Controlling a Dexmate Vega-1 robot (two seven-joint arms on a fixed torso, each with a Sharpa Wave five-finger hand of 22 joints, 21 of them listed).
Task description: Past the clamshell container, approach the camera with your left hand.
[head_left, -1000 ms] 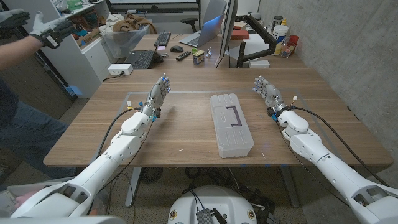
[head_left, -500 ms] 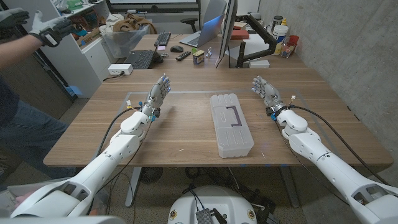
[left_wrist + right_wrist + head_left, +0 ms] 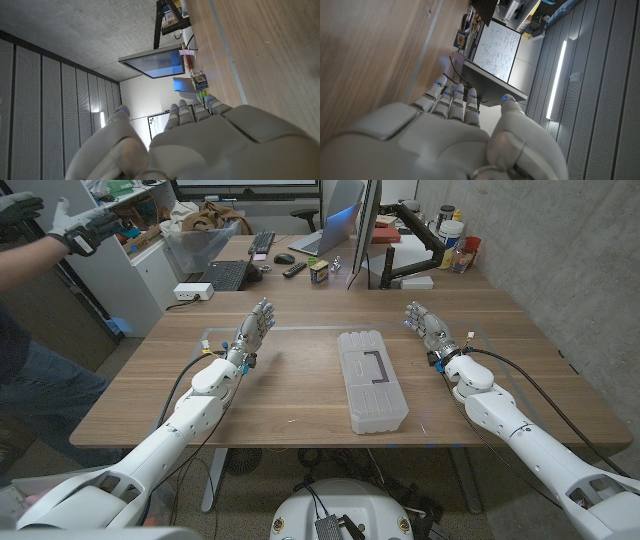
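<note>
1. Clamshell container (image 3: 372, 380) lies mid-table, long axis roughly 12-to-6, near end drifting toward 5 o'clock.
2. Wooden table (image 3: 300, 395); monitor (image 3: 365, 225), keyboard (image 3: 222, 275) and clutter at its 12 o'clock edge; person (image 3: 30, 330) at 9.
3. Left hand (image 3: 252, 332) stands at the container's 10 o'clock, well apart, fingers extended, holding nothing.
4. Right hand (image 3: 427, 327) at 2 o'clock, likewise empty.

bare wooden table (image 3: 300, 385) around left hand (image 3: 255, 328), clamshell container (image 3: 371, 380) well apart to its right
</note>
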